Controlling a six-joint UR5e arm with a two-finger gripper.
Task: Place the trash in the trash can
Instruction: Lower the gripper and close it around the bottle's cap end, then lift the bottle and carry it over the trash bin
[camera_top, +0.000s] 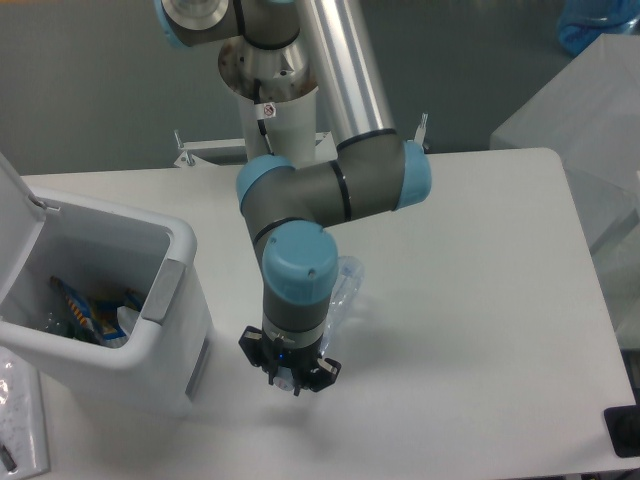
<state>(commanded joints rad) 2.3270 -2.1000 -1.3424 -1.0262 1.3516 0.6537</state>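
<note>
The crushed clear, bluish plastic bottle, a piece of the trash, shows only partly behind my wrist and slants up to the right. My gripper points down above the table, right of the trash can. Its dark fingers look closed around something pale and clear that appears to be the bottle's lower end. My wrist hides most of the bottle. The trash can is a boxy white bin at the left with its lid swung open. Colourful wrappers lie inside it.
A flat white item under clear plastic lies at the bottom left corner beside the bin. The arm's base post stands at the table's back edge. A translucent box sits past the right edge.
</note>
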